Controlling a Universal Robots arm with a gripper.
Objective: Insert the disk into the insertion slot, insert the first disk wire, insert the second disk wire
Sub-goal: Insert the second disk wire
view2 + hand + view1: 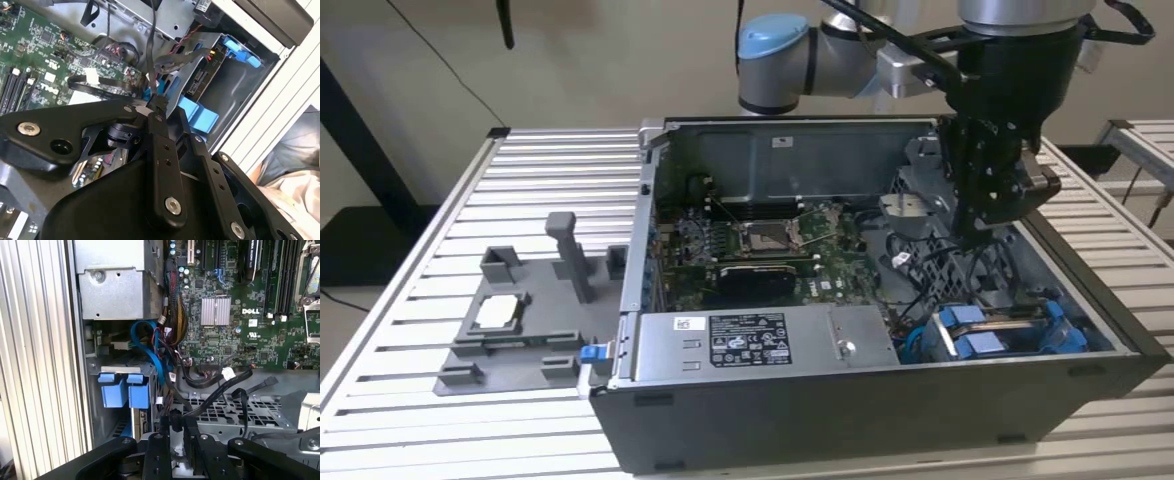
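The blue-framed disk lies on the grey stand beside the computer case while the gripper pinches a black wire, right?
No: the exterior view shows the disk inside the computer case, toward that view's right. The gripper does pinch a black wire.

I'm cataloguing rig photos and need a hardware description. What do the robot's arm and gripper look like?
The arm is silver-grey tubing with a light-blue joint cap. Black cables loop past its wrist. The gripper is matte black, built of flat linked bars studded with silver rivets and narrowing to slim fingers.
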